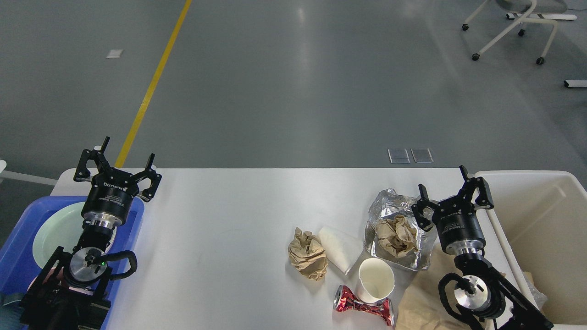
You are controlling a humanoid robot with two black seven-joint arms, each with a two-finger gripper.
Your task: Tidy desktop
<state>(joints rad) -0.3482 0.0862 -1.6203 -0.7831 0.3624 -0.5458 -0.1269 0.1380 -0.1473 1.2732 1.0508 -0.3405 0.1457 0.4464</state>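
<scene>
The white desktop point(238, 206) spans the lower view. On its right part lie a crumpled brown paper ball point(307, 254), a white paper cone point(337, 250), an upright white paper cup point(376, 280), a crushed red can point(364, 306) and a foil tray point(394, 206) holding crumpled brown paper point(395, 236). My right gripper point(451, 190) is open and empty, just right of the foil tray. My left gripper point(117, 162) is open and empty above the desktop's far left corner, over the blue tray.
A blue tray point(18, 243) at the left holds a pale green plate point(55, 233). A cream plastic bin point(545, 238) stands at the right edge. Brown paper point(422, 302) lies under my right arm. A wheeled chair point(513, 27) stands on the floor far right.
</scene>
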